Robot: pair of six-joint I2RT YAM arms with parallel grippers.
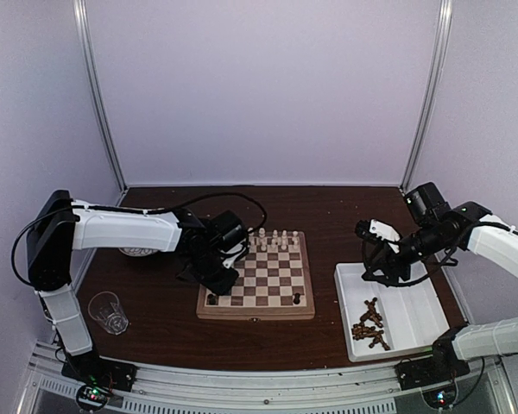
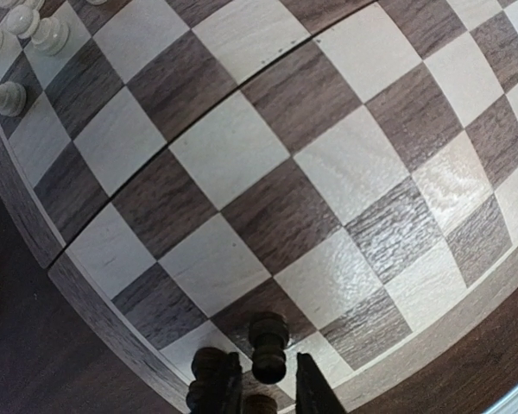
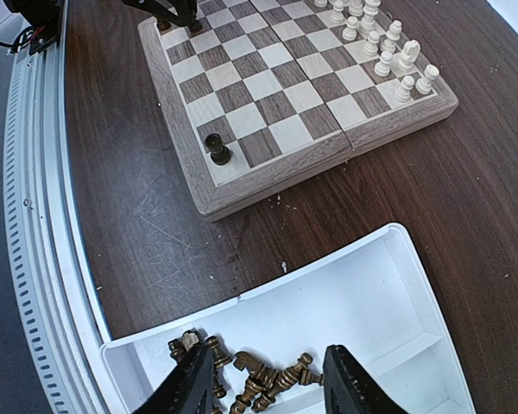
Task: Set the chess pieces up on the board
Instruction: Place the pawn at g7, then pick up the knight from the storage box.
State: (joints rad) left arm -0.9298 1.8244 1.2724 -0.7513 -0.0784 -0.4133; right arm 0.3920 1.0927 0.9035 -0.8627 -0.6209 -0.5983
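The board (image 1: 255, 278) lies mid-table, with white chess pieces (image 1: 273, 238) lined along its far edge. My left gripper (image 1: 217, 285) hovers low over the near-left corner. In the left wrist view, its fingers (image 2: 227, 385) stand slightly apart on either side of an upright dark piece (image 2: 268, 345), with a thin gap on each side. A second dark piece (image 2: 204, 377) stands just left of them. Another dark piece (image 1: 297, 298) stands at the near-right corner (image 3: 217, 149). My right gripper (image 3: 268, 388) hangs open over loose dark pieces (image 3: 272, 378) in the white tray (image 1: 414, 306).
A clear plastic cup (image 1: 110, 311) stands near the table's left front. A pale round object (image 1: 138, 252) lies under the left arm. The metal rail (image 3: 43, 259) runs along the near table edge. The tray's far compartment (image 3: 388, 302) holds nothing.
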